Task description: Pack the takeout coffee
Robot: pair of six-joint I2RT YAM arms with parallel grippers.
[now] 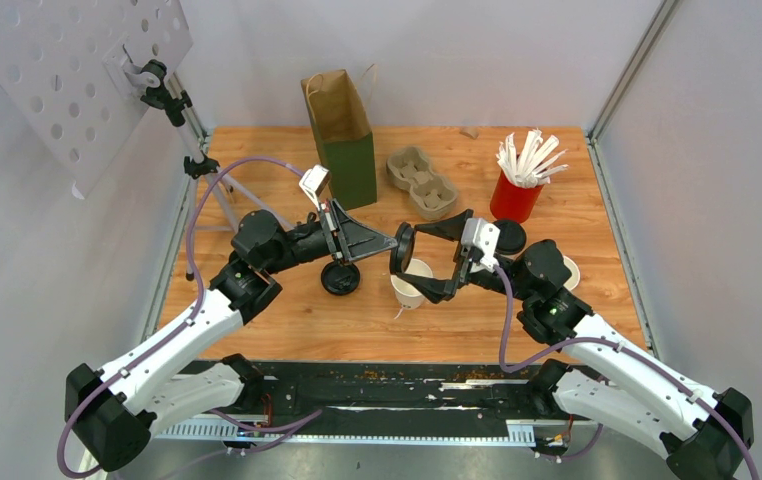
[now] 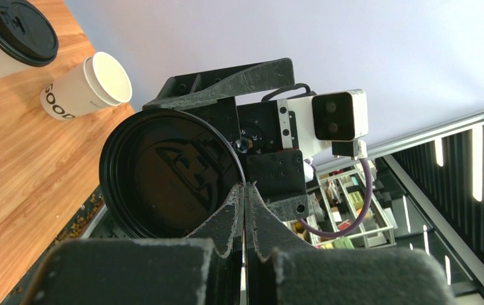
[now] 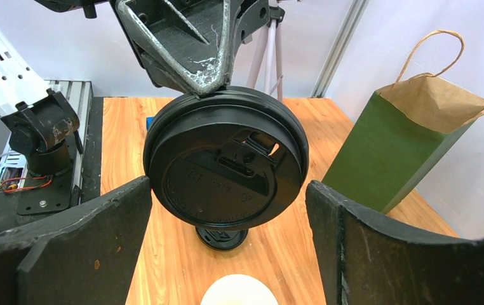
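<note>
My left gripper (image 1: 394,243) (image 2: 244,187) is shut on the rim of a round black lid (image 1: 404,252) (image 2: 173,171) (image 3: 227,168), which it holds on edge above the table. My right gripper (image 1: 427,257) (image 3: 227,190) is open, one finger on each side of that lid. Under them an open white paper cup (image 1: 409,287) (image 3: 238,291) stands upright. A second black lid (image 1: 340,278) (image 3: 221,236) lies flat on the wood. A lidded white cup (image 1: 510,237) (image 2: 11,35) and another open cup (image 1: 567,272) (image 2: 87,86) are by the right arm.
A green and brown paper bag (image 1: 342,135) (image 3: 411,140) stands open at the back. The grey pulp carrier (image 1: 422,180) lies to its right, then the red cup of white stirrers (image 1: 517,190). A tripod with a perforated white panel (image 1: 67,70) stands at the back left.
</note>
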